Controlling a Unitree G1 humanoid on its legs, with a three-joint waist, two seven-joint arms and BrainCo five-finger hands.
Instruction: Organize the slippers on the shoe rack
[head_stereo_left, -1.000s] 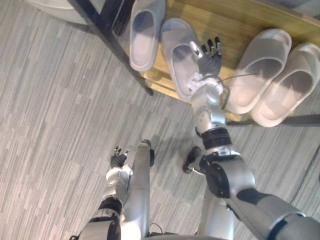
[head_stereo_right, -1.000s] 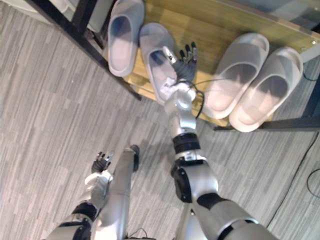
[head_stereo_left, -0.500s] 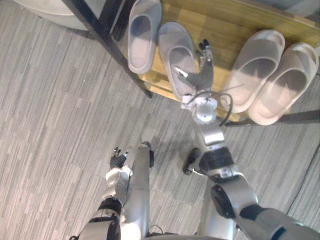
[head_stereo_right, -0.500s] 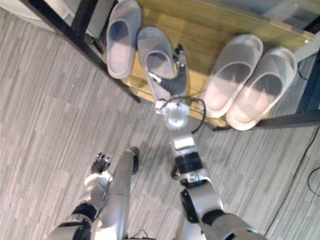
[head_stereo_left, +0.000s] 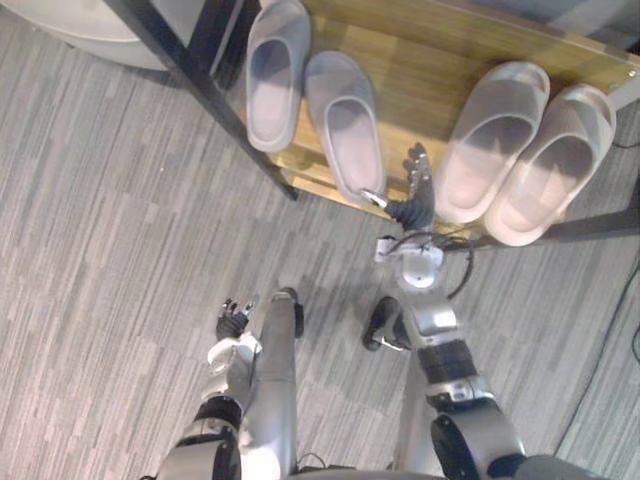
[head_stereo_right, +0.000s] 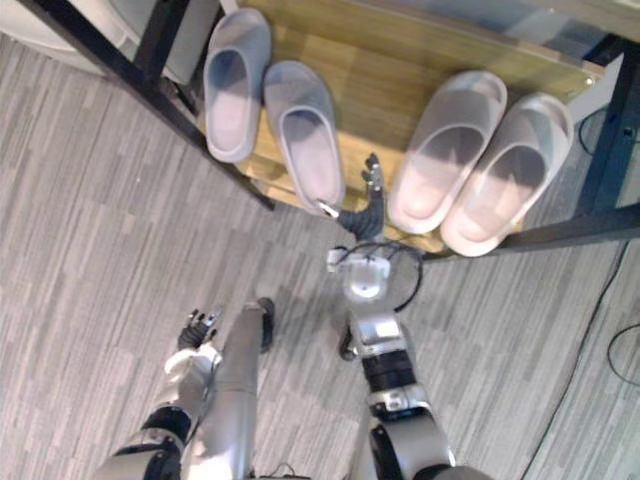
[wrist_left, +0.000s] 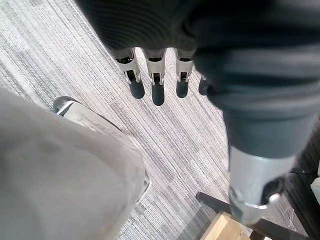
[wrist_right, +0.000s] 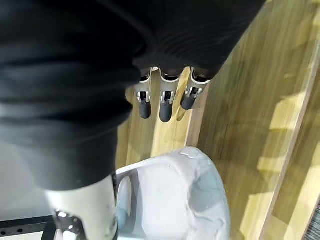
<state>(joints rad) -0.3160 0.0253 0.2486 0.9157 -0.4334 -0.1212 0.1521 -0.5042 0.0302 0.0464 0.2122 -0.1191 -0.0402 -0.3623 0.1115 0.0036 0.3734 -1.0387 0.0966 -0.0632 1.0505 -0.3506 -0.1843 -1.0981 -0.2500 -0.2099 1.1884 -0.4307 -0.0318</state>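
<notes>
Down low, left hand (head_stereo_left: 232, 322) over the floor (head_stereo_left: 100, 250), fingers loose, nothing held. Just left of the right hand (head_stereo_left: 414, 195), two grey slippers (head_stereo_left: 345, 125) on the shoe rack (head_stereo_left: 425, 60). Right hand flat and open (empty). Just to its right, two pale slippers (head_stereo_left: 492, 140), side by side.

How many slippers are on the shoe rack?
4, all on the wooden shelf: left grey slipper beside right grey slipper, then left pale slipper beside right pale slipper. Others may be out of view.
</notes>
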